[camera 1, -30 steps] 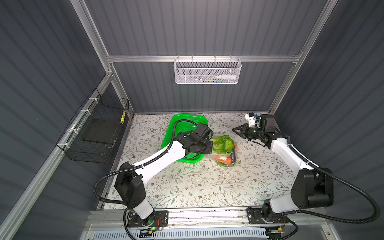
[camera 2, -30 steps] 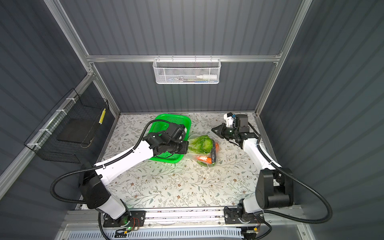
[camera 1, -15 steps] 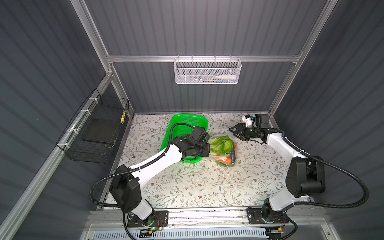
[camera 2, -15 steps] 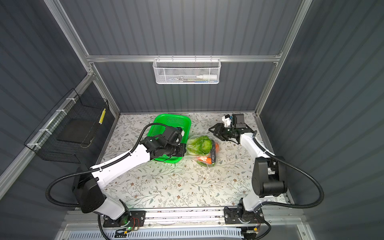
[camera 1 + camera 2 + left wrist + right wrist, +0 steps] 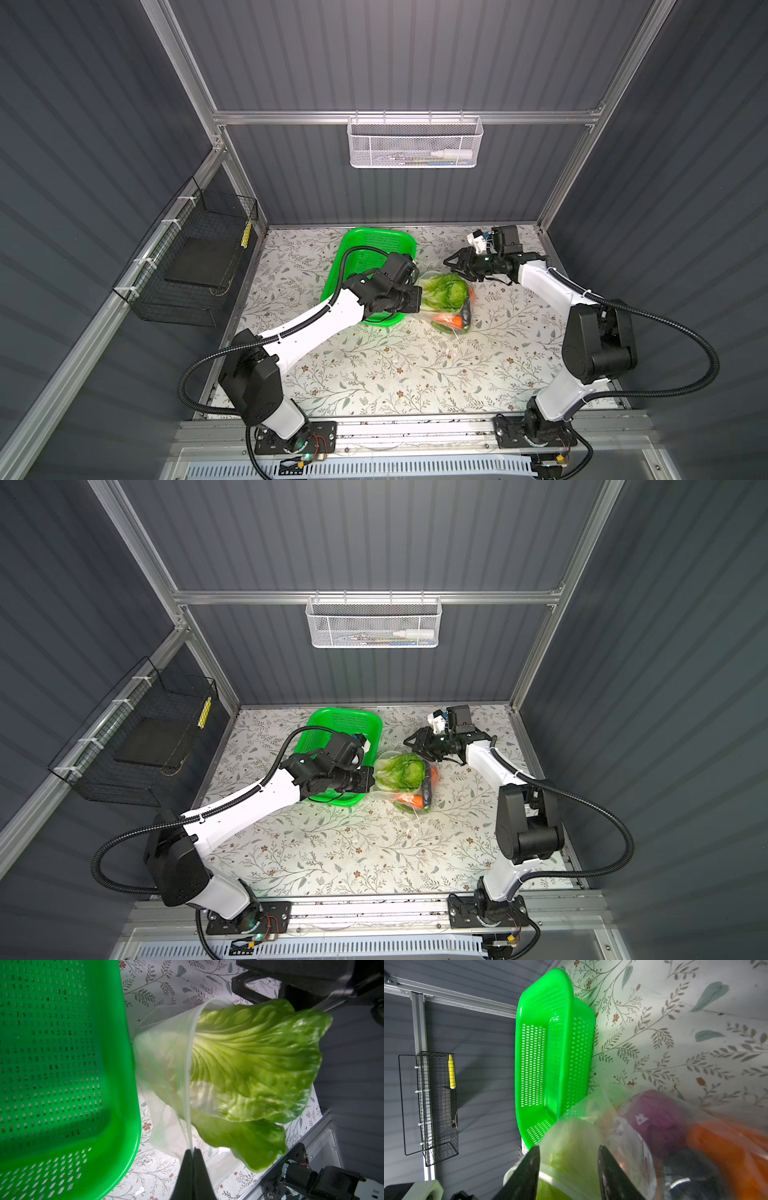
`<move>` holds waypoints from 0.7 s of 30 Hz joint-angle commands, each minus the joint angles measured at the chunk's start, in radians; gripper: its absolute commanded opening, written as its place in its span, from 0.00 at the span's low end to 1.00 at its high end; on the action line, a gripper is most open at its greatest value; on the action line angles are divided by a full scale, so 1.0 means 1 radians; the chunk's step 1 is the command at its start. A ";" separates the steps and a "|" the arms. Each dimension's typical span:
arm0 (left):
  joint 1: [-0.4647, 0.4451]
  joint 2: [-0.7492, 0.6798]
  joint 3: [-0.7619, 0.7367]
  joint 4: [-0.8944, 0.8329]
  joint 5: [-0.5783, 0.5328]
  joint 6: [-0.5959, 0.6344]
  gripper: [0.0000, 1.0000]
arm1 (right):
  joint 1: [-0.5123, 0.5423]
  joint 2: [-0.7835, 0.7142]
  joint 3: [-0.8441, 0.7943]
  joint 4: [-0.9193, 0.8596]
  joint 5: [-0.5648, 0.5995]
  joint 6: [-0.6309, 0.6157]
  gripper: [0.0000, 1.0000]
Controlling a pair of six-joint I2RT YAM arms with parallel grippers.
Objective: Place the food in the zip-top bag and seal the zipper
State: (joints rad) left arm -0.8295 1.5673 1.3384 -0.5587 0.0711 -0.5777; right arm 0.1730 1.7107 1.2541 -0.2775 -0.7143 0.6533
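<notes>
The bag (image 5: 457,330) is lying on the table (image 5: 374,374), at 3 o'clock of the green basket (image 5: 376,245) in both top views. The cabbage (image 5: 249,1059) is sticking partway out of the bag's mouth. A carrot (image 5: 451,320) and a purple onion (image 5: 656,1113) are sitting inside. The left gripper (image 5: 192,1150), at the bag's 9 o'clock, is pinching the zipper (image 5: 189,1084) with its jaws pressed together. The right gripper (image 5: 568,1152), at the bag's 12 o'clock, is holding its jaws spread on either side of the mouth rim. Whether they are touching it cannot be told.
</notes>
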 commanded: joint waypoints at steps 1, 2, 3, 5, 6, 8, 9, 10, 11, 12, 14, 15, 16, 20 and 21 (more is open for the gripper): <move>0.003 0.005 -0.001 0.001 0.015 -0.010 0.00 | 0.008 0.011 0.004 -0.042 0.031 -0.018 0.56; 0.003 0.004 -0.002 0.001 0.015 -0.011 0.00 | 0.011 0.015 0.003 -0.039 0.026 -0.021 0.59; 0.004 0.002 -0.004 0.001 0.014 -0.012 0.00 | 0.015 0.019 0.005 -0.042 0.022 -0.024 0.61; 0.003 0.002 -0.008 0.005 0.012 -0.017 0.00 | 0.031 0.024 0.012 -0.051 0.016 -0.033 0.62; 0.004 0.002 -0.010 0.005 0.009 -0.019 0.00 | 0.040 0.024 0.011 -0.049 0.009 -0.033 0.62; 0.003 0.004 -0.006 0.004 0.004 -0.018 0.00 | 0.049 0.014 -0.008 -0.021 -0.016 -0.013 0.57; 0.004 0.006 -0.003 0.003 -0.001 -0.019 0.00 | 0.051 0.004 -0.022 -0.002 -0.020 0.004 0.53; 0.003 0.006 -0.001 0.001 -0.004 -0.023 0.00 | 0.051 -0.008 -0.039 0.014 -0.020 0.015 0.45; 0.003 0.007 -0.001 0.000 -0.005 -0.026 0.00 | 0.051 -0.019 -0.051 0.023 -0.020 0.021 0.37; 0.003 0.008 -0.001 -0.002 -0.007 -0.027 0.00 | 0.051 -0.030 -0.059 0.027 -0.018 0.020 0.28; 0.002 0.009 -0.003 -0.003 -0.008 -0.032 0.00 | 0.049 -0.051 -0.072 0.028 -0.012 0.020 0.12; 0.003 0.010 -0.005 -0.004 -0.007 -0.033 0.00 | 0.048 -0.061 -0.077 0.027 -0.003 0.019 0.04; 0.004 0.010 -0.006 -0.006 -0.008 -0.034 0.00 | 0.043 -0.075 -0.082 0.025 0.008 0.018 0.00; 0.004 0.006 -0.007 -0.020 -0.012 -0.031 0.00 | 0.013 -0.136 -0.106 0.028 0.036 0.025 0.00; 0.003 0.004 -0.002 -0.028 -0.024 -0.026 0.00 | 0.000 -0.154 -0.109 0.023 0.039 0.024 0.00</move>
State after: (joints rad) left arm -0.8295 1.5673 1.3376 -0.5564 0.0685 -0.5991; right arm 0.2005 1.6051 1.1530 -0.2600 -0.6926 0.6769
